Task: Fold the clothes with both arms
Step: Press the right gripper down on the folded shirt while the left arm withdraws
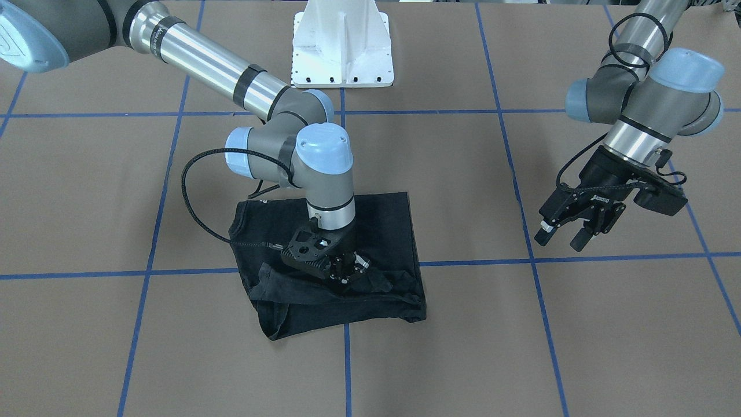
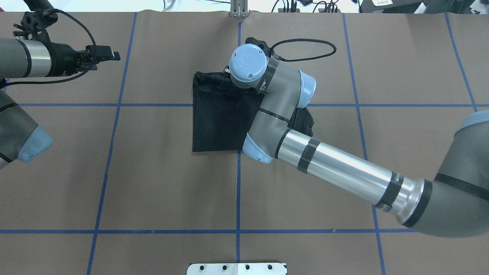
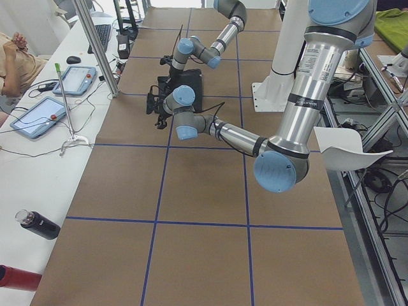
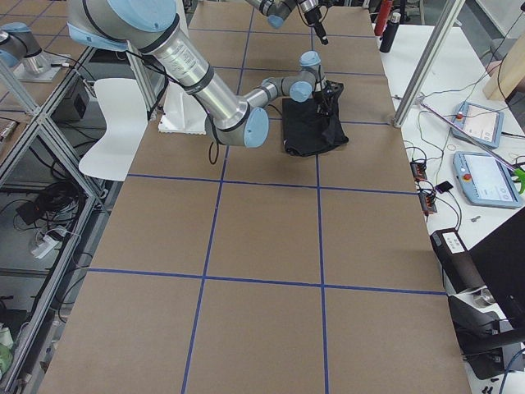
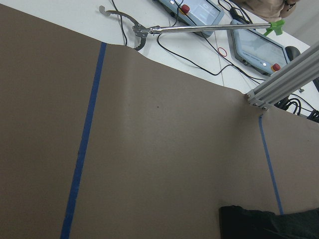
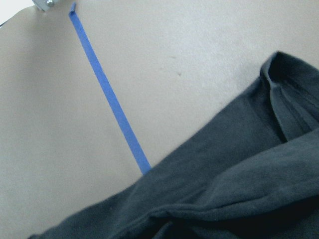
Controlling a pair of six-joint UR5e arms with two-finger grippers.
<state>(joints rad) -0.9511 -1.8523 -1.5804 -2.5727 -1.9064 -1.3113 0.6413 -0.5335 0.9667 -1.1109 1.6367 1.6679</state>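
1. Black T-shirt (image 1: 385, 226) lies folded into a rough rectangle near the middle of the table (image 1: 608, 336), right on a crossing of the blue tape lines (image 1: 347, 370). Only plain black cloth shows.
2. Its edge on the operators' side is bunched & rumpled, w/ what looks like a sleeve poking out at one corner.
3. Right gripper (image 1: 347, 271) points down, tips in that rumpled edge, touching cloth. Fingers are black on black, so can't tell if they're pinching or spread.
4. Left gripper (image 1: 560, 238) hangs over bare table, well apart from the shirt on the robot's left side. Fingers spread wide, nothing between them.
5. Right wrist cam: cloth fills the lower right, tape line running under it.
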